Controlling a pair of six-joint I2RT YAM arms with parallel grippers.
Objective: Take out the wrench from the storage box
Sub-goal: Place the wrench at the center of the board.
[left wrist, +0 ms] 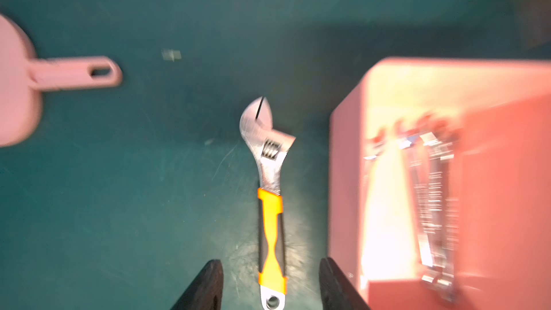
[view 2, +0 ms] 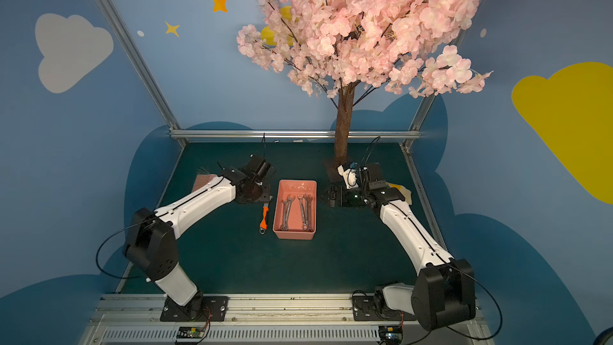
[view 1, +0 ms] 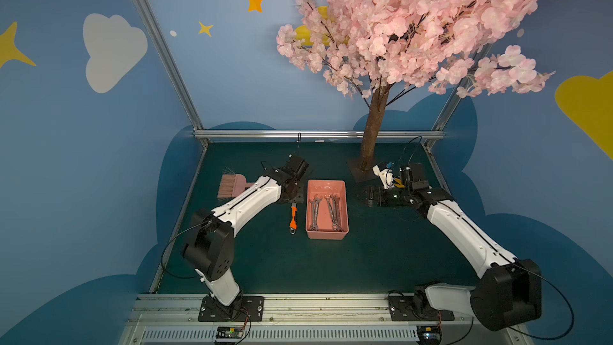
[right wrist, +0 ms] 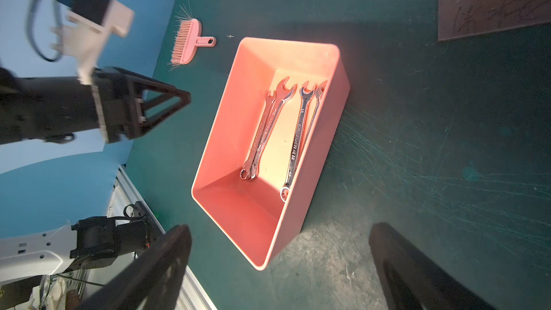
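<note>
My two top views sit high above my bases, well back from the storage box [view 1: 326,234], looking down toward the far wall; both take in the whole table [view 1: 381,253]. My left wrist camera looks down past my left tool [left wrist: 269,260], close over the orange-handled wrench [left wrist: 270,234] just beside the storage box. My right wrist camera looks past my right tool [right wrist: 278,228] into the storage box from its opposite side. Both wrist views share the storage box and the pink brush [right wrist: 187,41].
</note>
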